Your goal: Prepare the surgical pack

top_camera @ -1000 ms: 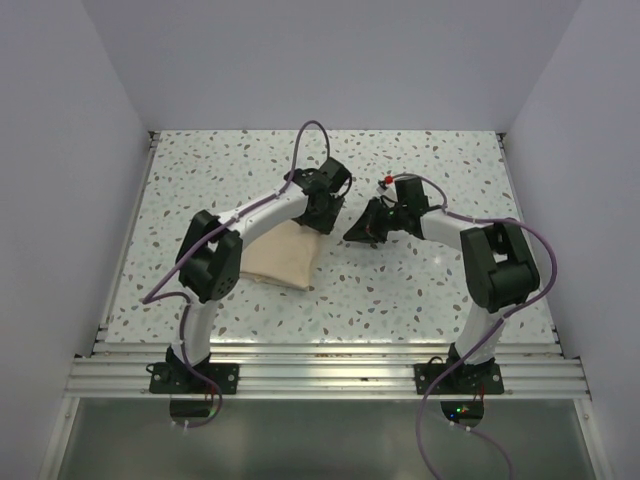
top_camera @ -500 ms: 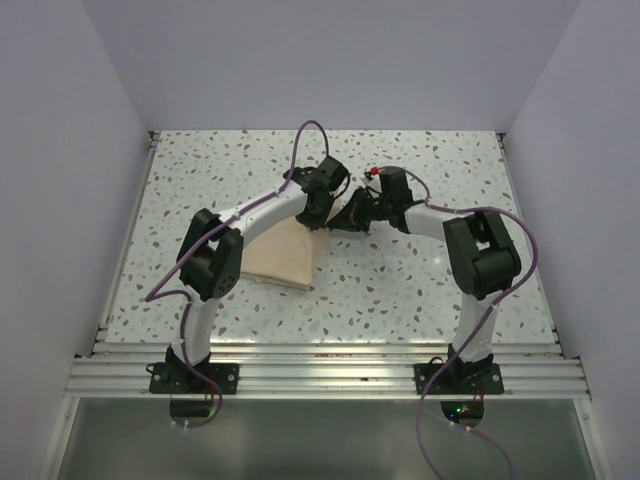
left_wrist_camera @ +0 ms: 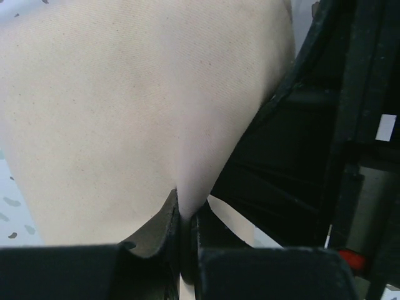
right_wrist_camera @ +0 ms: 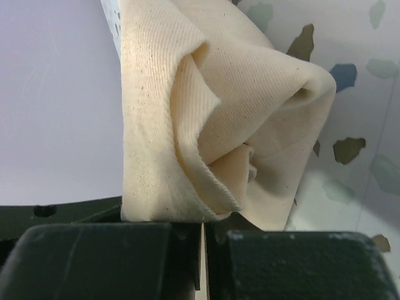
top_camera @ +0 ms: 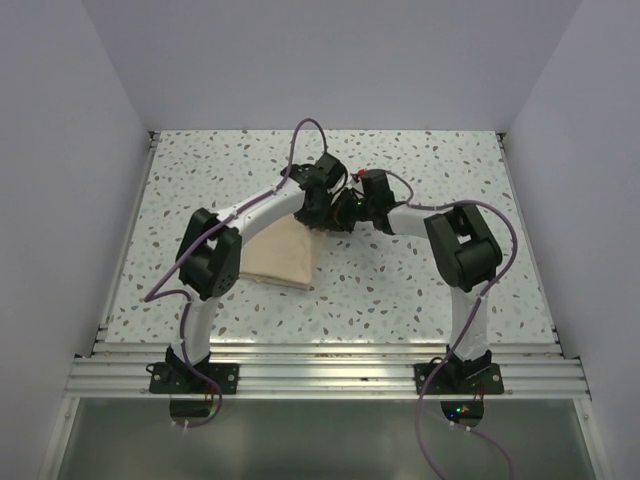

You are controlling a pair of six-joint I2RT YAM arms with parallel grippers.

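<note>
The surgical pack's tan fabric sheet point(top_camera: 278, 256) lies folded on the speckled table, partly under the left arm. Its far right corner is lifted where both grippers meet. My left gripper point(top_camera: 320, 214) is shut on a fold of the sheet; in the left wrist view the fabric point(left_wrist_camera: 125, 106) fills the frame and narrows into the pinched jaws of the left gripper point(left_wrist_camera: 186, 219). My right gripper point(top_camera: 342, 211) sits right beside it, shut on nothing, its closed tips against a bunched, rolled edge of the fabric point(right_wrist_camera: 219, 112).
The right arm's black body point(left_wrist_camera: 312, 156) crowds the left wrist view at close range. The speckled tabletop point(top_camera: 420, 290) is ringed by plain walls, with a metal rail point(top_camera: 320, 372) along the near edge.
The right gripper has swung left across the table to meet the left gripper at the sheet's corner. The left gripper has shut on the fabric.
</note>
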